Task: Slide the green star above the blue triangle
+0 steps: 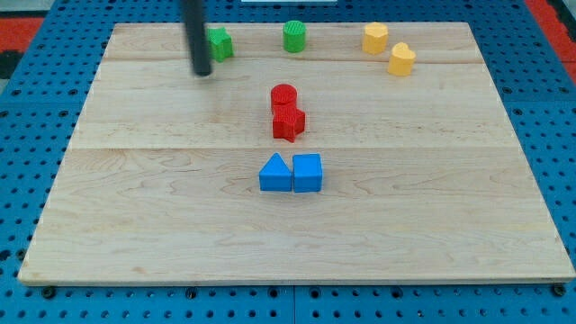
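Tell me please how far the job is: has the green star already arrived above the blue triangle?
Not yet. Done: nothing visible; the green star sits near the view's top left, far from the blue triangle. In hand: my tip stands just left of and slightly below the star, close to it. Left: the whole slide toward the spot above the triangle, where the red cylinder and another red block already stand.

My tip (pixel 203 72) just left of green star (pixel 220 43), blue triangle (pixel 275 174) well below.
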Controlling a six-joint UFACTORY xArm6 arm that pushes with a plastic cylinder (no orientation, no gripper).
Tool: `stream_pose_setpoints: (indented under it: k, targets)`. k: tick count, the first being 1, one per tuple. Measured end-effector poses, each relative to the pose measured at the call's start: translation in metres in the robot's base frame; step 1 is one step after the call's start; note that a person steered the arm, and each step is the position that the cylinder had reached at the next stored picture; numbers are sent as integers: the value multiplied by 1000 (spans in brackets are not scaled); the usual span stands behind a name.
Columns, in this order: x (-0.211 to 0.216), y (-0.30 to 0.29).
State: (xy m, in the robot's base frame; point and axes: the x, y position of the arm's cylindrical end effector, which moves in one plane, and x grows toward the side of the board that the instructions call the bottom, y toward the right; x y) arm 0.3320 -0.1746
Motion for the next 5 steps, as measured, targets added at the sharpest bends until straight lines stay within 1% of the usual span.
stream_pose_setpoints:
  k: [1, 2, 3, 4, 5]
  targets:
    - [-46, -53]
    - [-125, -44]
    - [-136, 42]
    - [-111, 81]
    - [-62, 75]
